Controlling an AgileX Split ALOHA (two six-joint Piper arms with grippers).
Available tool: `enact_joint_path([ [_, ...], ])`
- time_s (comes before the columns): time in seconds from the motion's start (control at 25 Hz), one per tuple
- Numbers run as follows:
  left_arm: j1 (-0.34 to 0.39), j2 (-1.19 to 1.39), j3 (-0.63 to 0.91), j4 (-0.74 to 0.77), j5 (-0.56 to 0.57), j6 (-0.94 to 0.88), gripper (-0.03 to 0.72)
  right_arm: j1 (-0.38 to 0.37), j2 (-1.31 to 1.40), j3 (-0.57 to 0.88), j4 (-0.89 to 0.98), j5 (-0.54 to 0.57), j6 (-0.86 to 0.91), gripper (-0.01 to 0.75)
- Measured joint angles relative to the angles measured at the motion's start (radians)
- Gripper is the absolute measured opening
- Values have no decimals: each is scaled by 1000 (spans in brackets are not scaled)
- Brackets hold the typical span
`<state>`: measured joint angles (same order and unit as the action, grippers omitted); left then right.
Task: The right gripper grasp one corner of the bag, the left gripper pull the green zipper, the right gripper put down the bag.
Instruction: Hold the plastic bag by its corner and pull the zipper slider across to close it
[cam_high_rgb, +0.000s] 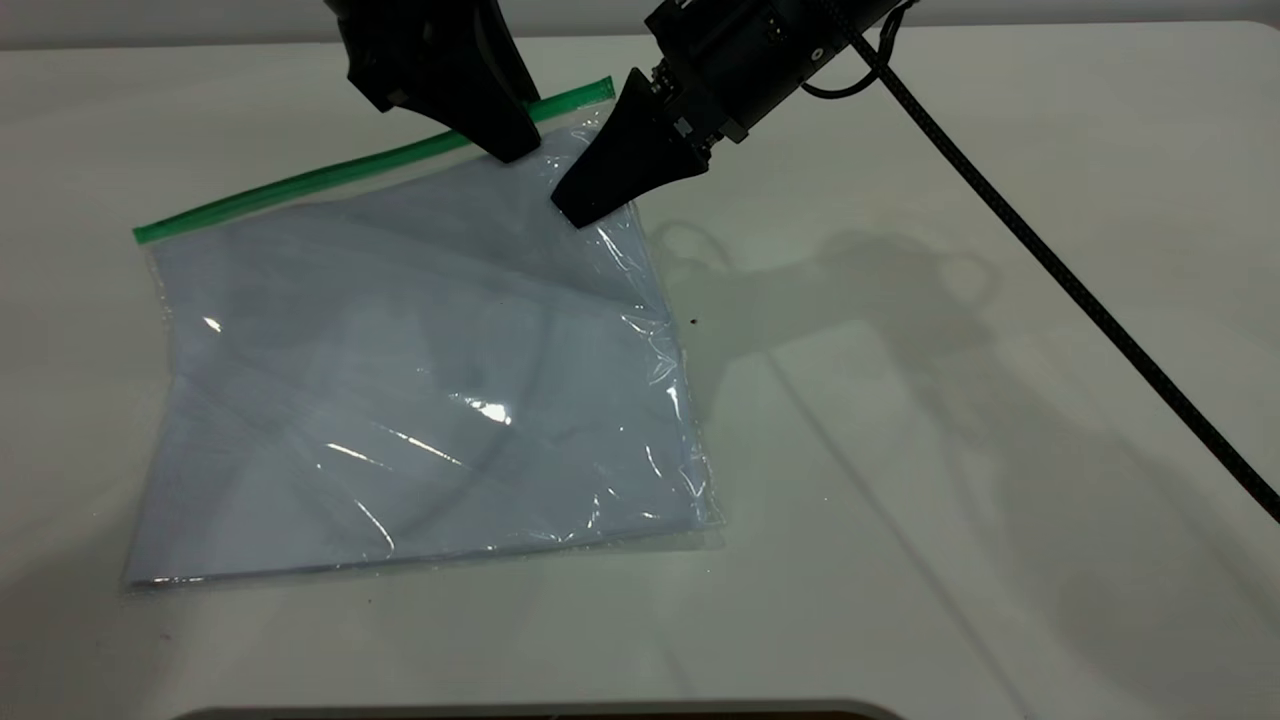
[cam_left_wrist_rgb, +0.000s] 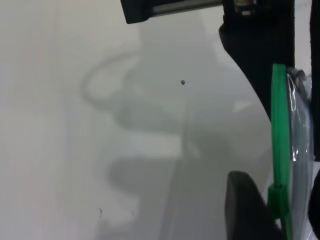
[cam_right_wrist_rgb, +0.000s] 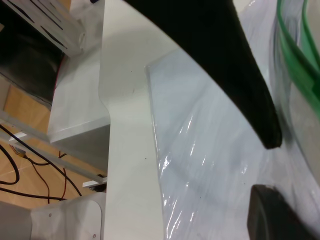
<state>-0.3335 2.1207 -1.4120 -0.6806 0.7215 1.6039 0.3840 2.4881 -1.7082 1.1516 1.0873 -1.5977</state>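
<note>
Table (cam_high_rgb: 1000, 520): white, bearing the bag; 1 small dark speck lay on it just off the bag's right edge.

Bag (cam_high_rgb: 420, 400): large, clear, flat, with pale sheets showing through. Most of it lay on the table; the corner at the right end of the green zipper was raised off the surface, with creases running down from it.

Green zipper (cam_high_rgb: 330, 178): a bright strip along the bag's far long edge. In the left wrist view a small green slider tab (cam_left_wrist_rgb: 274, 195) sat on the strip, beside 1 dark finger.

Right end effector (cam_high_rgb: 590, 205): cabled, reaching in from beyond the bag's far right corner, fingers pointing down onto the film just below the zipper's right end. Its 2 fingers were shut on the bag film; whether the corner was firmly pinched I could not tell.

Left end effector (cam_high_rgb: 505, 140): poised at the zipper, near its right end, fingertips at the strip. It was at least partly open; how far, and whether the fingers were moving, could not be judged from any view.

Handling note, as a judgement: the step in hand looked like seating the left fingers on the slider. It would go best with the right hold kept taut and steady, the slider squarely between the fingers, and the pull kept along the strip's line rather than upward.
</note>
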Motion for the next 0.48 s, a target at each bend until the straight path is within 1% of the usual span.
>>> enact_joint_path([
  [0.16,0,6,0,-8,7,1,256,0,0,0,0,-1,0,33],
  [0.28,0,6,0,-19,9,6,208,-4,-1,0,0,-1,0,33],
  [0.48,1,7,0,-33,12,37,182,-5,-1,0,1,-1,0,33],
])
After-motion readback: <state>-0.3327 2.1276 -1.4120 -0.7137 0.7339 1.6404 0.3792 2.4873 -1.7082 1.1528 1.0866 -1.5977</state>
